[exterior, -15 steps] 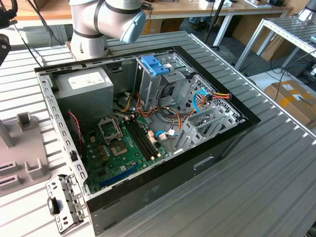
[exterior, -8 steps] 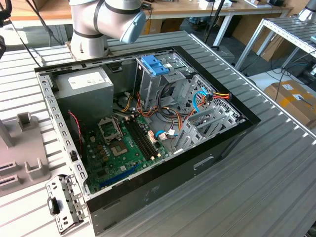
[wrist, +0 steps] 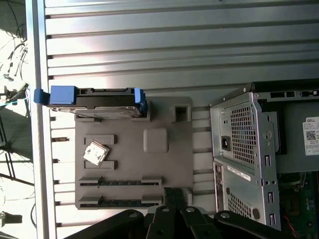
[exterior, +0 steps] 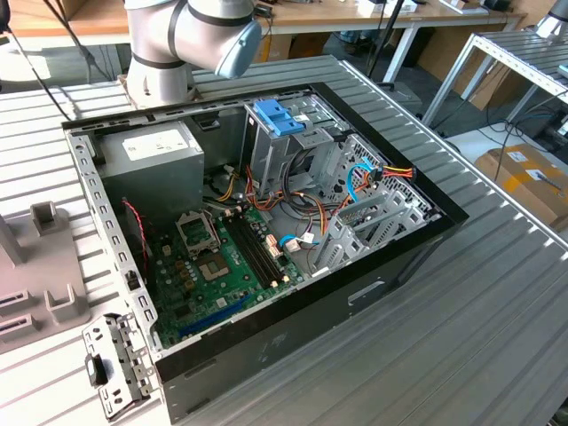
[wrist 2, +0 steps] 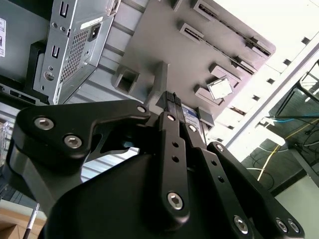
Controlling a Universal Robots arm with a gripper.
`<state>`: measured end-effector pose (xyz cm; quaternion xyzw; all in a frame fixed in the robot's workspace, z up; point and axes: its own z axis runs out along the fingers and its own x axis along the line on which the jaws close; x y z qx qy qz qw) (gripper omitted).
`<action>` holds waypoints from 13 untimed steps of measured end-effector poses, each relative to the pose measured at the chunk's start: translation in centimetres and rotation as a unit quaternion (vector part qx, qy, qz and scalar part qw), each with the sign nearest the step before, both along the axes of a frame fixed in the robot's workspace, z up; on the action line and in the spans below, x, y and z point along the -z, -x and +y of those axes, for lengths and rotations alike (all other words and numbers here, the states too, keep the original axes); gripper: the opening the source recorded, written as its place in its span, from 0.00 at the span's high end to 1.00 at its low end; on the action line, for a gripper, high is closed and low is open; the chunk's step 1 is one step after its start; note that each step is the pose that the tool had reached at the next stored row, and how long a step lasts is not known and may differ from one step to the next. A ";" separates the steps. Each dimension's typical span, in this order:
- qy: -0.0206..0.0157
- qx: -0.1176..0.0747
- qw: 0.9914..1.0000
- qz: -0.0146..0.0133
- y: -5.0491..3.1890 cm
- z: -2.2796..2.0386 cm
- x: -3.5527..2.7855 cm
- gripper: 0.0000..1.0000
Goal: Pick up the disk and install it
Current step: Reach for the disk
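**End effector at the plate's near edge, disk waiting across it**

We are finding the end effector (wrist: 177, 193) clenched on nothing, hanging over the near edge of the grey fixture plate (wrist: 164, 119) on the bench (wrist: 149, 50). Farther out, a small silver chip (wrist: 95, 153) is lying mid-plate. At the plate's far edge the disk (wrist: 92, 102) is standing on its side. Its long axis is running crosswise to our line of approach, and it is sitting off toward the side away from the open computer case (wrist: 249, 149).
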<state>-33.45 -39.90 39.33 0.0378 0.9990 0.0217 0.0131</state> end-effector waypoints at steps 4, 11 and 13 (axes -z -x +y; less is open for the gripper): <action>0.000 0.000 1.000 0.000 0.45 0.00 0.00 0.89; 0.000 0.000 1.000 0.000 1.16 0.00 0.00 0.89; 0.000 0.000 1.000 0.000 1.41 0.00 0.00 0.89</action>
